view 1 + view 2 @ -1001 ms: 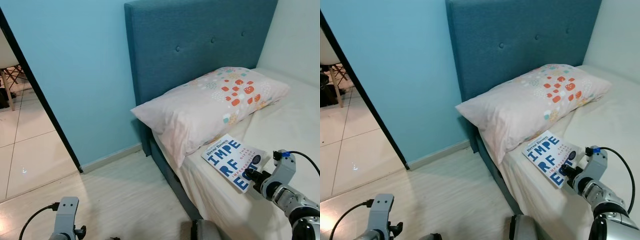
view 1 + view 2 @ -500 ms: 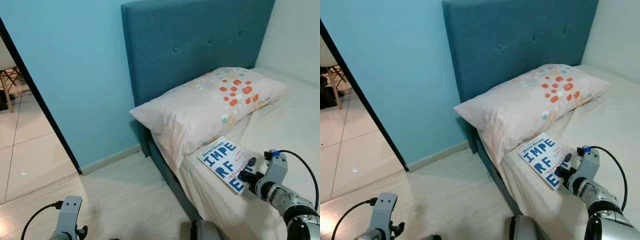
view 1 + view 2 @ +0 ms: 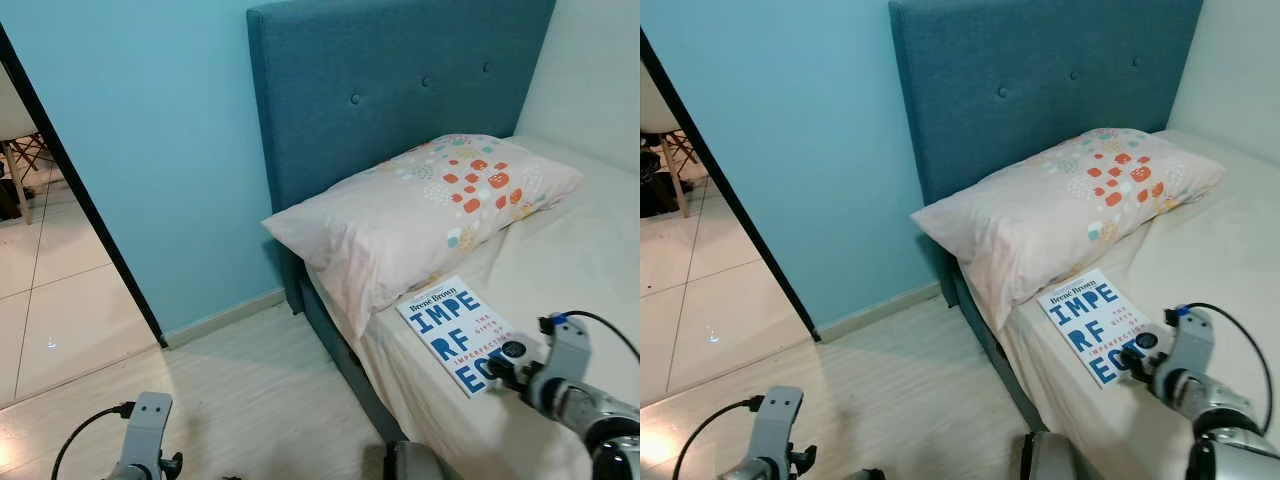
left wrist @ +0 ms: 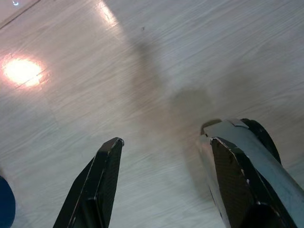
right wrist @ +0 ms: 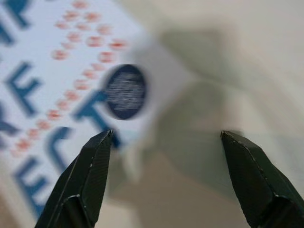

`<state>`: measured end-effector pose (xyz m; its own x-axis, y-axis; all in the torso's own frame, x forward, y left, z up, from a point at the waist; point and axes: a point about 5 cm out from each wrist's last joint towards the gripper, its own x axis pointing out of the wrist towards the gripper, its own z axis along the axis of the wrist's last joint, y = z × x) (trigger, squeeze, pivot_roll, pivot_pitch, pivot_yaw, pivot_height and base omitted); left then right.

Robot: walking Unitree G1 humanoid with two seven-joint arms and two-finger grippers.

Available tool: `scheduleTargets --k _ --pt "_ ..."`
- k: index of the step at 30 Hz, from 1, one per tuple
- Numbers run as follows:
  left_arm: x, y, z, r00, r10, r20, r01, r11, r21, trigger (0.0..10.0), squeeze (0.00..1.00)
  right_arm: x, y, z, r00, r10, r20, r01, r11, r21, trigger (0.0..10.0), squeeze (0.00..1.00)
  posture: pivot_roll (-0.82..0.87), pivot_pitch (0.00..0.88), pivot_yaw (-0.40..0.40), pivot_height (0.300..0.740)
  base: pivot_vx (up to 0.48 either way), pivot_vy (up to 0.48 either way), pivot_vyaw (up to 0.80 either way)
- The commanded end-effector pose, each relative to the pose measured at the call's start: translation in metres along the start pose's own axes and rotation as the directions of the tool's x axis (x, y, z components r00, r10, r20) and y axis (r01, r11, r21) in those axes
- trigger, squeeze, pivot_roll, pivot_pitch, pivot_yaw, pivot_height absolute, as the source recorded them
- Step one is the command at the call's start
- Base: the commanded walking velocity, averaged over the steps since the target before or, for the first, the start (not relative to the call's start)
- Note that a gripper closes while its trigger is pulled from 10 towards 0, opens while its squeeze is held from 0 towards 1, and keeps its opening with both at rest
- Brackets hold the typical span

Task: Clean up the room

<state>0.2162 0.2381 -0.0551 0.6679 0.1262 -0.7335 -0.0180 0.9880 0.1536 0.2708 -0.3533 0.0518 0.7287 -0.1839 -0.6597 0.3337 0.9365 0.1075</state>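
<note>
We see a white book (image 3: 457,326) with big blue letters lying flat on the bed (image 3: 590,260), just below the pillow (image 3: 420,210) and near the mattress edge; our right gripper (image 5: 166,178) sits at the book's near corner, fingers spread wide, the corner just ahead of the gap and nothing clasped; our left gripper (image 4: 166,156) hangs idle over the pale wooden floor (image 4: 142,71), fingers likewise parted.
</note>
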Motion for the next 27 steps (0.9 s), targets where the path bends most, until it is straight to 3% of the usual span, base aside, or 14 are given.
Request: scheduleTargets --k 1,6,9,10,11,14,15,16,18,19,21,24,25,27 --pt "0.001 -0.006 0.000 1.000 -0.008 -0.011 0.008 1.000 0.002 10.0 0.00 -0.002 -0.006 -0.002 0.999 -0.034 -0.031 0.034 0.999 -0.024 10.0 0.00 -0.10 0.000 0.029 0.556 0.000 0.000 0.00" --pt "0.001 -0.013 -0.002 1.000 -0.020 -0.020 0.020 1.000 -0.009 10.0 0.00 -0.008 -0.018 0.011 0.996 -0.087 -0.013 0.086 0.995 -0.058 10.0 0.00 -0.11 0.000 0.021 0.556 0.000 0.000 0.00" --pt "0.001 -0.016 -0.004 0.999 -0.024 -0.027 0.023 1.000 -0.017 10.0 0.00 -0.009 -0.015 0.024 0.995 -0.072 0.074 0.076 0.995 -0.057 10.0 0.00 -0.11 0.000 0.018 0.556 0.000 0.000 0.00" --pt "0.001 -0.018 -0.004 0.999 -0.026 -0.030 0.025 0.999 -0.020 10.0 0.00 -0.008 -0.008 0.030 0.990 -0.030 0.141 0.038 0.998 -0.059 10.0 0.00 -0.12 0.000 0.014 0.561 0.000 0.000 0.00" --pt "0.001 -0.020 -0.007 0.999 -0.021 -0.045 0.020 1.000 -0.017 10.0 0.00 -0.004 0.010 0.036 0.964 0.075 0.254 -0.058 0.996 -0.071 10.0 0.00 -0.11 0.000 0.010 0.571 0.000 0.000 0.00" --pt "0.001 -0.022 -0.009 0.997 -0.005 -0.071 0.005 1.000 0.001 10.0 0.00 -0.002 0.026 0.036 0.941 0.146 0.306 -0.128 0.989 -0.078 10.0 0.00 -0.11 0.000 0.007 0.581 0.000 0.000 0.00" --pt "0.001 -0.022 -0.010 0.997 0.001 -0.081 -0.001 1.000 0.000 10.0 0.00 0.000 0.038 0.035 0.921 0.185 0.341 -0.174 0.983 -0.064 10.0 0.00 -0.11 0.000 0.002 0.586 0.000 0.000 0.00" --pt "0.001 -0.022 -0.010 0.997 0.001 -0.081 -0.001 1.000 0.000 10.0 0.00 0.000 0.038 0.035 0.921 0.185 0.341 -0.174 0.983 -0.064 10.0 0.00 -0.11 0.000 0.002 0.586 0.000 0.000 0.00" --pt "0.001 -0.022 -0.011 0.995 0.009 -0.100 -0.010 1.000 -0.008 10.0 0.00 -0.001 0.057 0.041 0.862 0.236 0.449 -0.229 0.971 -0.070 10.0 0.00 -0.11 0.000 0.000 0.596 0.000 0.000 0.00" --pt "0.002 -0.022 -0.009 0.995 0.013 -0.095 -0.015 1.000 -0.015 10.0 0.00 -0.007 0.071 0.052 0.795 0.284 0.536 -0.291 0.954 -0.075 10.0 0.00 -0.11 0.000 0.003 0.601 -0.480 0.000 0.00" --pt "0.002 -0.021 -0.006 0.997 0.020 -0.080 -0.022 0.999 -0.028 10.0 0.00 -0.016 0.088 0.064 0.704 0.353 0.616 -0.372 0.923 -0.104 10.0 0.00 -0.12 0.000 0.005 0.611 -0.377 0.000 0.00" --pt "0.003 -0.021 -0.003 0.997 0.022 -0.073 -0.024 0.999 -0.026 10.0 0.00 -0.018 0.106 0.063 0.664 0.440 0.605 -0.436 0.885 -0.165 10.0 0.00 -0.12 0.000 0.001 0.626 -0.091 0.000 0.00" --pt "0.003 -0.021 -0.003 0.997 0.022 -0.073 -0.024 0.999 -0.026 10.0 0.00 -0.018 0.106 0.063 0.664 0.440 0.605 -0.436 0.885 -0.165 10.0 0.00 -0.12 0.000 0.001 0.626 0.000 0.000 0.00" --pt "0.003 -0.022 -0.002 0.997 0.026 -0.076 -0.027 1.000 -0.015 10.0 0.00 -0.011 0.124 0.047 0.683 0.509 0.524 -0.458 0.857 -0.235 10.0 0.00 -0.12 0.000 -0.011 0.636 0.000 0.000 0.00"
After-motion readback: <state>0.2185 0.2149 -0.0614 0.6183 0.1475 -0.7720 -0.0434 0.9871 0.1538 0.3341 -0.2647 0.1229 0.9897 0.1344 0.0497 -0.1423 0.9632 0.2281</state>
